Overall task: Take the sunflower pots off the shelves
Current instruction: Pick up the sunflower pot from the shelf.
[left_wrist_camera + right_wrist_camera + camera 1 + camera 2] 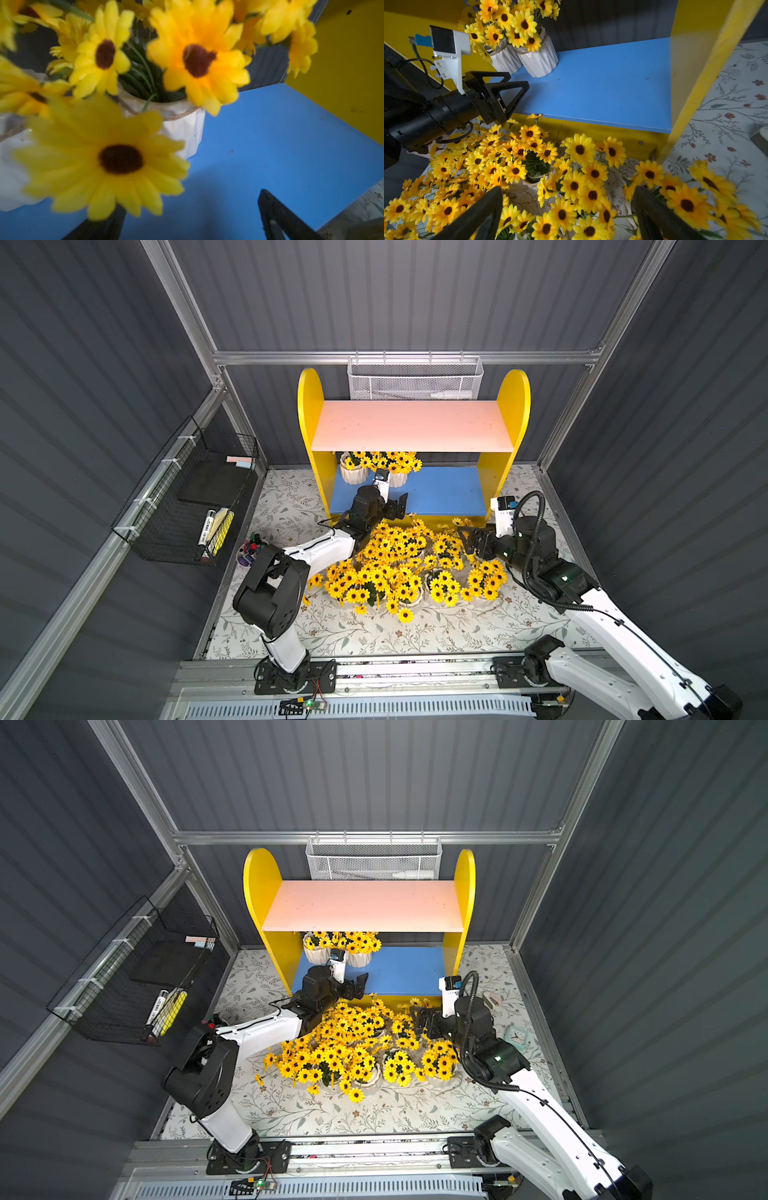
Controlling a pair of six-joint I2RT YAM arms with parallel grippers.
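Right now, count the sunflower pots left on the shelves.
2. One pot stands by the left side panel on the blue lower board; the other pot stands right beside it. None seems hidden.

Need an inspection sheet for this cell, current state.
Surface: floral mat.
Job's things: two pots on the shelves' blue board; the rest crowded on the mat in front.
Clutter: marker cup, small clock.
Claws: left claw open near the shelf pots; right claw open above the mat pots.
Cables: black hose looped on the right arm.
Surroundings: wire basket, mesh basket, grey walls.
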